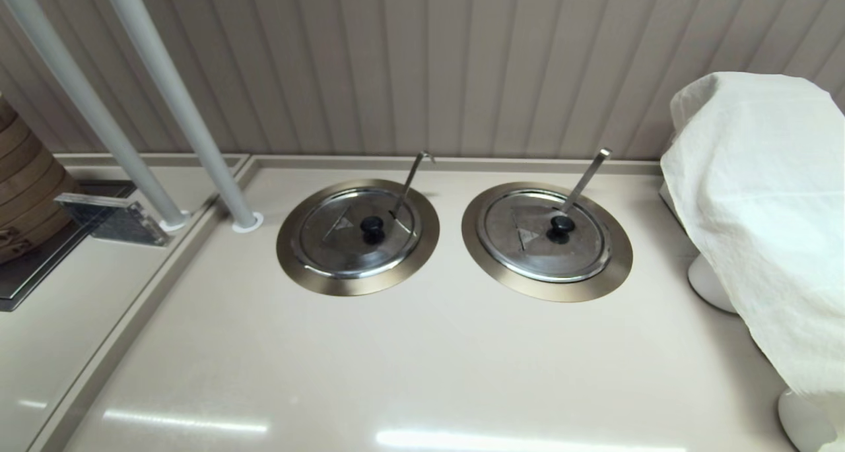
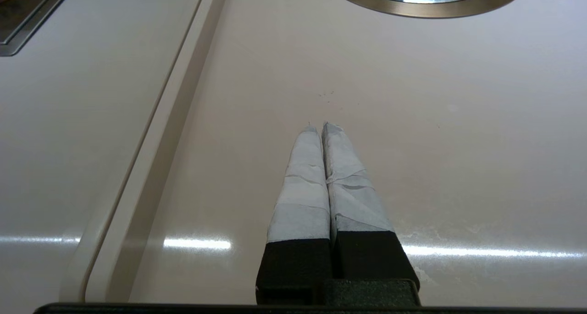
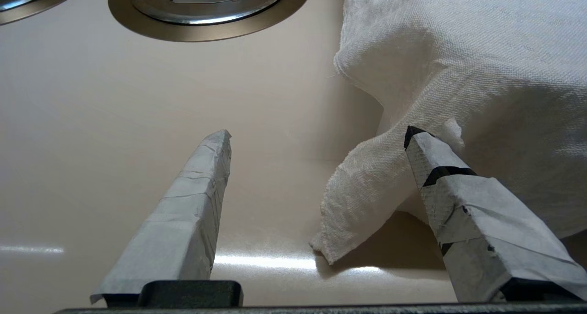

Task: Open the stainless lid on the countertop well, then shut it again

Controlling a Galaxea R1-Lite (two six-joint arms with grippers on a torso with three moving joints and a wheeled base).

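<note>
The stainless lid [image 1: 330, 237] lies shut on the left countertop well, inside its wide bronze-steel ring [image 1: 294, 254]. Its black knob [image 1: 371, 226] is at the centre, and the thin hook-tipped rod [image 1: 410, 181] leans out of the edge notch toward the wall. Neither arm shows in the head view. My left gripper [image 2: 321, 127] is shut on nothing, low over bare counter, well short of the ring [image 2: 426, 7]. My right gripper [image 3: 318, 135] is open and empty beside a white cloth [image 3: 458, 66]. A sliver of the well's ring [image 3: 36, 4] shows in the right wrist view.
The twin lid [image 1: 521, 247] with a flat straight handle [image 1: 584, 178] sits in the right ring [image 3: 151, 25]. A white cloth [image 1: 759, 208] covers something on white feet at the right. Two slanted grey posts [image 1: 178, 102] and a bamboo steamer stack [image 1: 20, 188] stand left, the stack and one post past a raised seam [image 1: 132, 320].
</note>
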